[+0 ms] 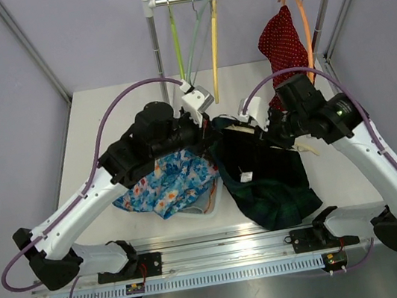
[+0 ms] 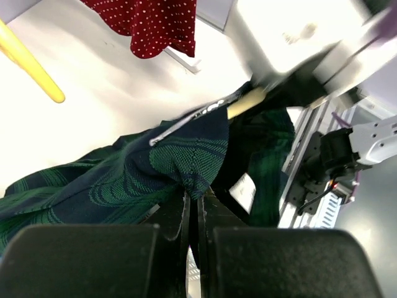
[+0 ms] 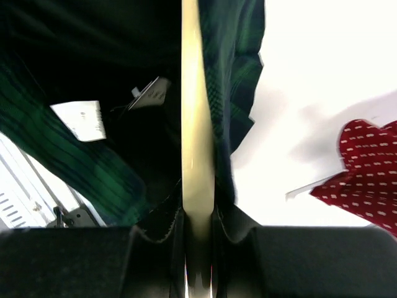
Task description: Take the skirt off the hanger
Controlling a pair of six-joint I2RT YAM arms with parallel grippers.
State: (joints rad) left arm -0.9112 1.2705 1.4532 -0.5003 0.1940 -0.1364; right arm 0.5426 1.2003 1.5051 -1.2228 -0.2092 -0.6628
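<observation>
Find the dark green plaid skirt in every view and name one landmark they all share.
Top external: the skirt sits centre right, between the two arms.
Left wrist: the skirt fills the lower left and centre.
Right wrist: the skirt covers the left and top, either side of the cream hanger.
Shared landmark: the red dotted garment, visible in all three.

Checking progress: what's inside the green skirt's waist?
The cream hanger lies inside the green skirt, beside white tags; how it attaches is covered by fabric.
</observation>
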